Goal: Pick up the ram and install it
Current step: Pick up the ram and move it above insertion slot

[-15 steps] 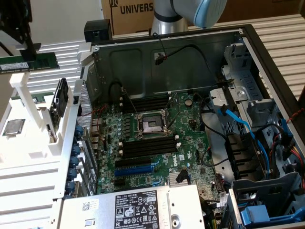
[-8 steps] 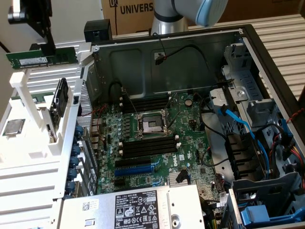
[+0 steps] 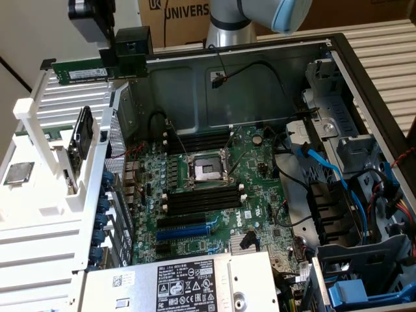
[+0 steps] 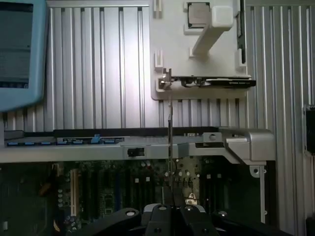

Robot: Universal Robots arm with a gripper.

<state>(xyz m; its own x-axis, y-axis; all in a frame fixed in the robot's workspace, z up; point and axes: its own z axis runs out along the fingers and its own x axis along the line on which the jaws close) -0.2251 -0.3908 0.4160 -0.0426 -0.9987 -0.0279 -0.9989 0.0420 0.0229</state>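
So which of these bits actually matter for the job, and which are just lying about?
In the job: the ram, held in the fingers; the black memory slots.
Lying about: processor chip on the white tray, the card standing beside it, cardboard box.

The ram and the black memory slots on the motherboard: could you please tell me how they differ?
Colour: the ram is green with a white sticker, while the memory slots are black.
Place: the ram is held in the air by the gripper, above the case's edge. The memory slots sit fixed on the motherboard inside the case.
Number: there is one ram stick, but several memory slots lie in rows.
Both are long and narrow.
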